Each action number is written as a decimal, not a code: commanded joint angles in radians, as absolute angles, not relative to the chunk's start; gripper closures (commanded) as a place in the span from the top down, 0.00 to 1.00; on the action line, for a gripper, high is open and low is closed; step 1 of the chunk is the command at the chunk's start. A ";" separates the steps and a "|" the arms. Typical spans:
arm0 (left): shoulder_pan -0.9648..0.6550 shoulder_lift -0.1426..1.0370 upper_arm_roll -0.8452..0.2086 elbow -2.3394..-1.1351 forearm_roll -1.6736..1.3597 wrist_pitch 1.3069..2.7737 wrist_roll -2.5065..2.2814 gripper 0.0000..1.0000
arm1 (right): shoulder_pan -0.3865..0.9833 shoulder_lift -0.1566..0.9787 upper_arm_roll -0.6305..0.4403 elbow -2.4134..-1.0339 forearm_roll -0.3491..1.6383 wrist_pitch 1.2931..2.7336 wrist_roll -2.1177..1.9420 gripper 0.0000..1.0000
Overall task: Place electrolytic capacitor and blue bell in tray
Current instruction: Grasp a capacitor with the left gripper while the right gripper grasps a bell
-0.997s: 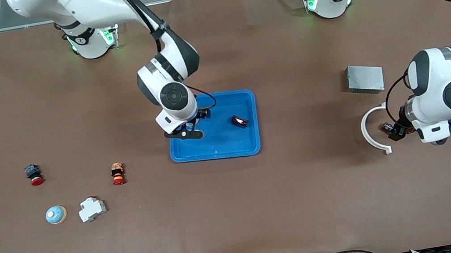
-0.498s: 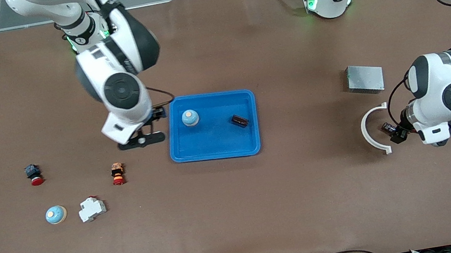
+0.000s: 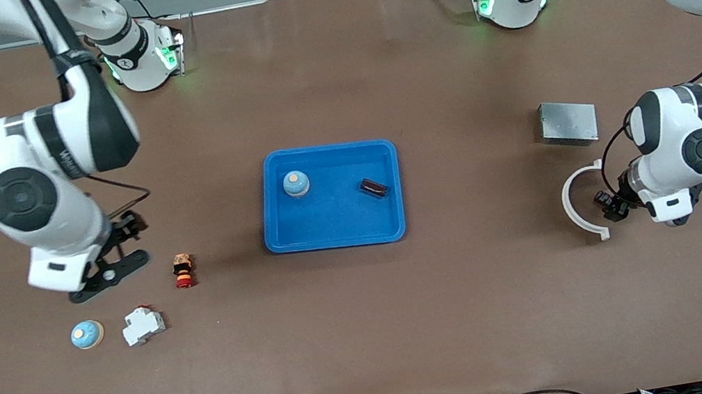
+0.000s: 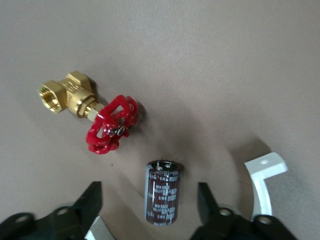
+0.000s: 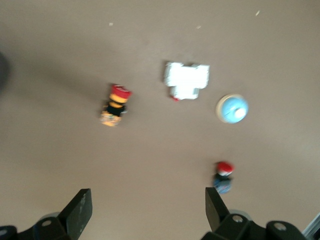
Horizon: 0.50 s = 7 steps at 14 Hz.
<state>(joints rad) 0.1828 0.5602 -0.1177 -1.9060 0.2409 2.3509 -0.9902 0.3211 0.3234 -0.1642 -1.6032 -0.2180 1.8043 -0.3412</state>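
Observation:
The blue tray (image 3: 337,236) lies mid-table. In it stand a blue bell (image 3: 296,183) and a small dark part (image 3: 373,187). A second blue bell (image 3: 87,334) (image 5: 232,108) sits on the table toward the right arm's end. The electrolytic capacitor (image 4: 161,191) (image 3: 603,198), dark brown, lies on the table between the fingers (image 4: 92,195) of my left gripper (image 4: 149,200) (image 3: 611,205). That gripper is open, with a gap on each side of the capacitor. My right gripper (image 3: 110,274) (image 5: 147,210) hangs open and empty over bare table.
A white curved piece (image 3: 577,203) (image 4: 265,172) and a brass valve with a red handle (image 4: 87,112) lie beside the capacitor. A grey metal box (image 3: 568,123) is nearby. A white breaker (image 3: 143,325), an orange button (image 3: 183,269) and a red button (image 5: 222,177) lie near the second bell.
My right gripper left the tray, with a blue bell now standing in it, and swung toward the right arm's end of the table. My left gripper's fingers narrowed around the capacitor.

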 commanded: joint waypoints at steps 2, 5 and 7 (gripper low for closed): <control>0.195 0.571 -0.133 -1.919 0.261 2.394 -0.982 0.55 | 0.158 0.392 -0.143 -1.609 -0.232 1.966 -0.647 1.00; 0.193 0.571 -0.133 -1.919 0.261 2.393 -0.982 0.19 | 0.072 0.478 -0.143 -1.609 -0.226 2.072 -0.808 1.00; 0.189 0.558 -0.133 -1.919 0.261 2.384 -0.983 0.00 | 0.039 0.541 -0.138 -1.609 -0.212 2.108 -0.836 1.00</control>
<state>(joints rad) 0.1836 0.5780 -0.1270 -1.9101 0.2409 2.3792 -0.9898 0.0695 0.4856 -0.1621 -1.6220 -0.2168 2.0831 -0.7997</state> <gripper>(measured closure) 0.665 0.000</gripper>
